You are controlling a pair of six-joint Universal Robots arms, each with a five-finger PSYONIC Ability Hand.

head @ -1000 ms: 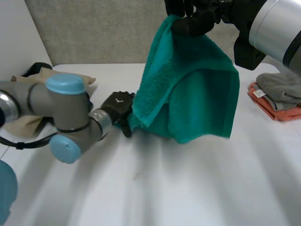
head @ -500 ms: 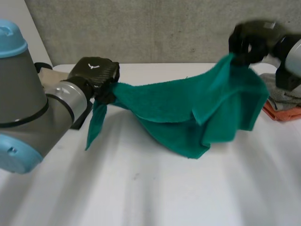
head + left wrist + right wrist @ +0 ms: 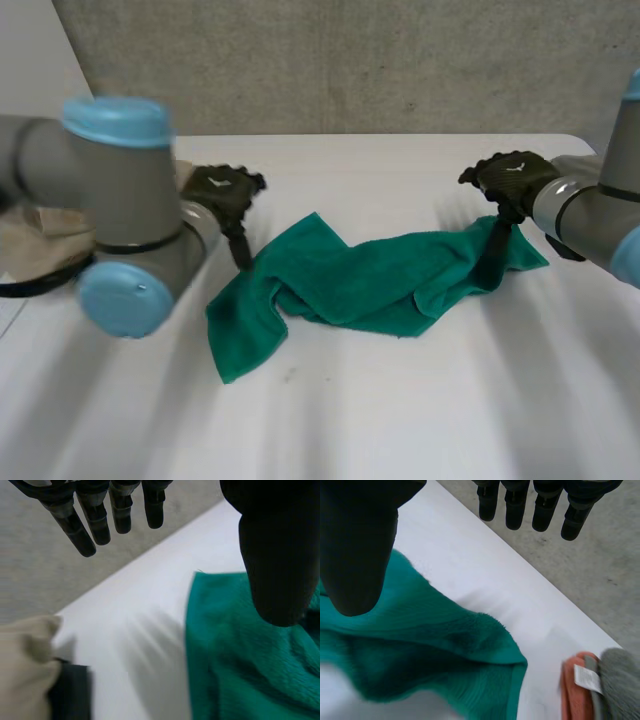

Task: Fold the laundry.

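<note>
A teal towel (image 3: 370, 285) lies crumpled on the white table (image 3: 400, 420), stretched out sideways with one corner flopped toward the front left. My left hand (image 3: 222, 190) hovers at the towel's left end, open, with nothing between its straight fingers and thumb. In the left wrist view the thumb (image 3: 277, 555) hangs over the towel (image 3: 250, 655) and the fingers (image 3: 100, 515) are spread apart from it. My right hand (image 3: 508, 178) is at the towel's right end, also open. In the right wrist view its thumb (image 3: 355, 540) is above the towel's edge (image 3: 420, 645).
A beige cloth (image 3: 30, 235) lies at the table's left behind my left arm, also under the left hand's fingers (image 3: 25, 655) beside a black object (image 3: 70, 690). Folded orange and grey cloths (image 3: 590, 690) sit past the towel's right end.
Both hands held the towel up in the air and pulled it apart sideways. Now they have let go and the towel lies on the table between them.
</note>
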